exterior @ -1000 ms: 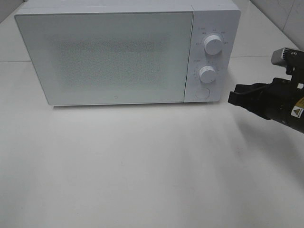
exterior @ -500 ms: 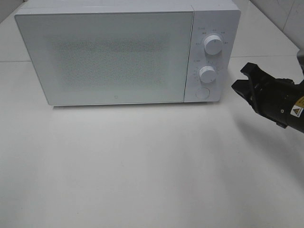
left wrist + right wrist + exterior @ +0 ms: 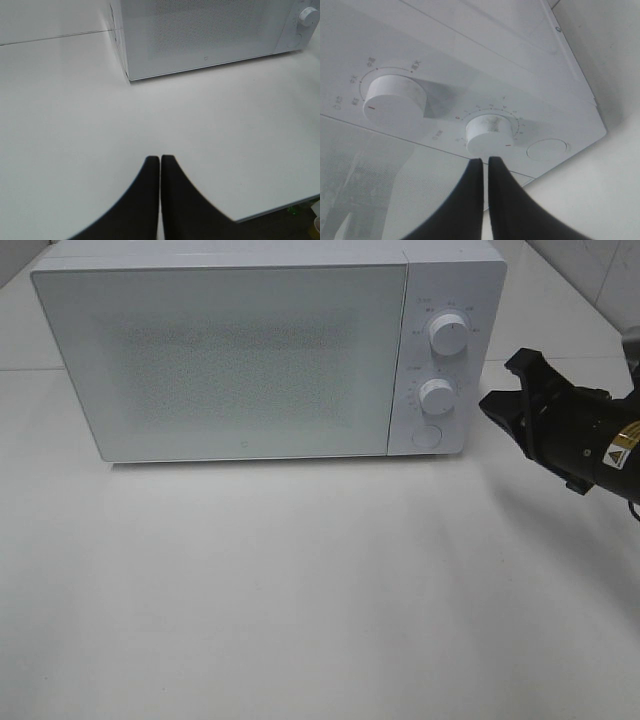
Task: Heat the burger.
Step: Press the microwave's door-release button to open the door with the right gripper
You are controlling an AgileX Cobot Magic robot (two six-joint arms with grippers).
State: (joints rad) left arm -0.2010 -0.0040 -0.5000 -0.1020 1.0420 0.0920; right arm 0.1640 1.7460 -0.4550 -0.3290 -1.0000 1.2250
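Nearest you, your left gripper (image 3: 160, 158) hangs over the white table (image 3: 75, 110). Its 2 black fingers (image 3: 142, 200) are pressed together with only a hairline slit between them, and there is nothing in them. It shows only in its own wrist view, which looks across bare tabletop to the front of the microwave (image 3: 200, 35), well apart from it.

Farther in, the high view has your right gripper (image 3: 483, 160) reaching in from 3 o'clock, raised above the table and aimed toward 9 o'clock. Its 2 fingers are also squeezed together and empty. Its wrist view puts the tips just in front of the lower knob (image 3: 489, 132); you cannot tell from there whether they touch it. The high view shows a strip of table between the gripper and the microwave's 3 o'clock edge.

At 12 o'clock on the table stands the white microwave, its door (image 3: 230, 360) closed. The control panel (image 3: 430, 285) is on its 3 o'clock side. It carries the upper knob (image 3: 447, 336), the lower knob at 6 o'clock from that, and a round button (image 3: 427, 436) at 6 o'clock again.

The burger shows in none of the 3 views. The door's speckled panel cannot be seen through, so you cannot tell where it is.
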